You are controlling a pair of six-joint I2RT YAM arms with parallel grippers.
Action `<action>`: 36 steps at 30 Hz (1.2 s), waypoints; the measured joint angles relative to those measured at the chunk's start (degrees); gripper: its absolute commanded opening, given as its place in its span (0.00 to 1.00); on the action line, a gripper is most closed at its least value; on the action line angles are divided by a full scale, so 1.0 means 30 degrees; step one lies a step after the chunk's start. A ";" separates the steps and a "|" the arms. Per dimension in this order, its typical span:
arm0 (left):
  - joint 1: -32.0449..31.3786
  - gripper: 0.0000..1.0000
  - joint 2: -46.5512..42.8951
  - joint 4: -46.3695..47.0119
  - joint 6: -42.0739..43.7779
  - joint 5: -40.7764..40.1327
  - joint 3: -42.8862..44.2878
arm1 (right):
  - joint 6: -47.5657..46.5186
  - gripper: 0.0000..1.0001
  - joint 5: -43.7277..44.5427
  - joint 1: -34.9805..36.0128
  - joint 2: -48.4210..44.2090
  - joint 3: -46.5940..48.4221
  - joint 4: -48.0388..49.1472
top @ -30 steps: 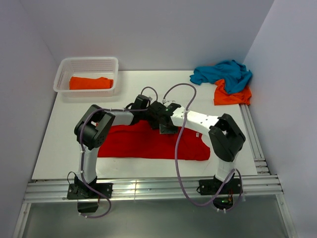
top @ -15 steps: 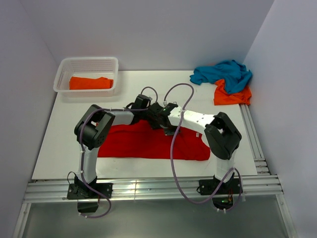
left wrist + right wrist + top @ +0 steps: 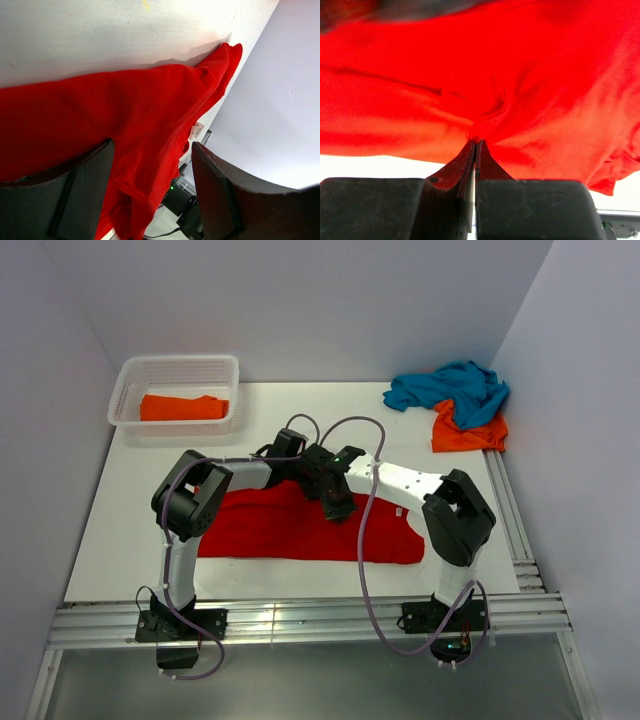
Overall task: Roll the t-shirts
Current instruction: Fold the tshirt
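A bright red t-shirt (image 3: 265, 530) lies spread flat across the middle of the table. My right gripper (image 3: 338, 506) is down on its middle. In the right wrist view the right gripper (image 3: 475, 141) is shut, and the red t-shirt (image 3: 520, 65) puckers into a pinch at its tips. My left gripper (image 3: 300, 468) hovers just beyond it. The left wrist view shows the left gripper (image 3: 152, 150) open over the red t-shirt (image 3: 125, 100), holding nothing. A teal t-shirt (image 3: 450, 385) and an orange t-shirt (image 3: 470, 430) lie heaped at the back right.
A white lattice basket (image 3: 128, 380) stands at the back left with another orange t-shirt (image 3: 182, 407) folded inside. Metal rails (image 3: 300, 620) run along the table's near edge and right side. The two wrists sit close together, with cables looping above them.
My right gripper has closed on the red t-shirt's middle and shifted slightly. The left gripper has stayed open and nearly still.
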 measured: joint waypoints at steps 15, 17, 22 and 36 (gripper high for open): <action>-0.0029 0.70 0.0073 -0.0707 0.0284 -0.0073 0.0423 | -0.3723 0.56 -0.6302 -0.2506 -0.1071 -0.1683 0.1989; -0.0036 0.70 0.0109 -0.0911 0.0313 -0.0095 0.0546 | -0.3920 0.56 -0.6331 -0.2739 -0.1566 -0.2055 0.1916; -0.0073 0.70 0.0299 -0.1865 0.0576 -0.0146 0.1246 | -0.4014 0.56 -0.6193 -0.3082 -0.3585 -0.3009 0.1982; -0.0109 0.70 0.1362 -0.4189 0.1188 -0.0415 0.3672 | 0.1610 0.65 -0.5515 -0.1967 -1.0258 -0.7715 0.3519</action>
